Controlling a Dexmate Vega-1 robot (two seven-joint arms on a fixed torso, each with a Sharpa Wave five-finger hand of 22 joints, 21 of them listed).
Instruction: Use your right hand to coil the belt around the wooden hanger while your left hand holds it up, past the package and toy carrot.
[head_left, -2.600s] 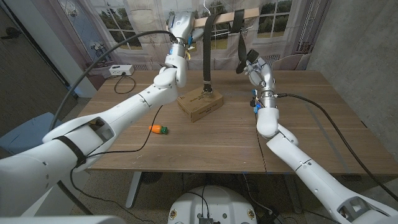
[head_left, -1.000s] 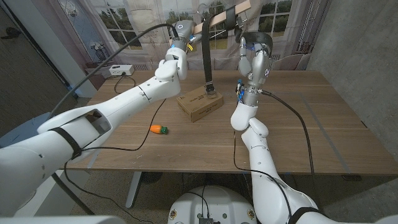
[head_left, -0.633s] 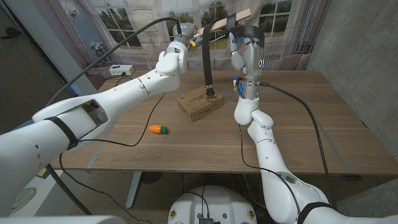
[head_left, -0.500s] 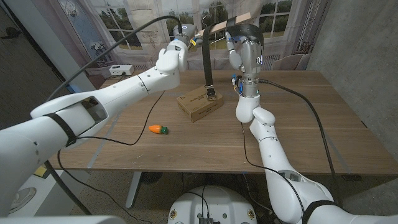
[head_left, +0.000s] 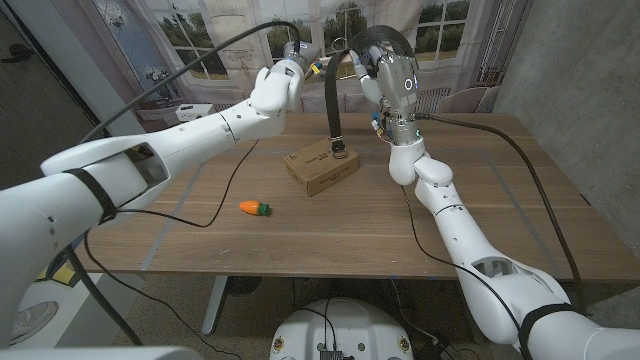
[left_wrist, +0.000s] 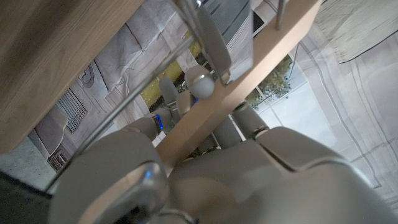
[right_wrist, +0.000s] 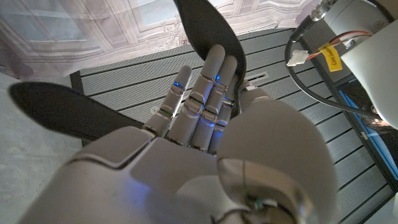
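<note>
Rising behind the package (head_left: 322, 166), the right hand (head_left: 388, 66) is gripping the belt (head_left: 334, 100); the left hand (head_left: 290, 62) is holding the wooden hanger (left_wrist: 249, 84). Toy carrot (head_left: 256, 207) is lying on the wooden table (head_left: 350, 230) before windows (head_left: 300, 15).

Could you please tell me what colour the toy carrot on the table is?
Orange, with a green tip; the toy carrot shows best in the head view.

Both arms raised high; left robot hand (head_left: 293, 57) gripping, right robot hand (head_left: 385, 62) gripping
</note>
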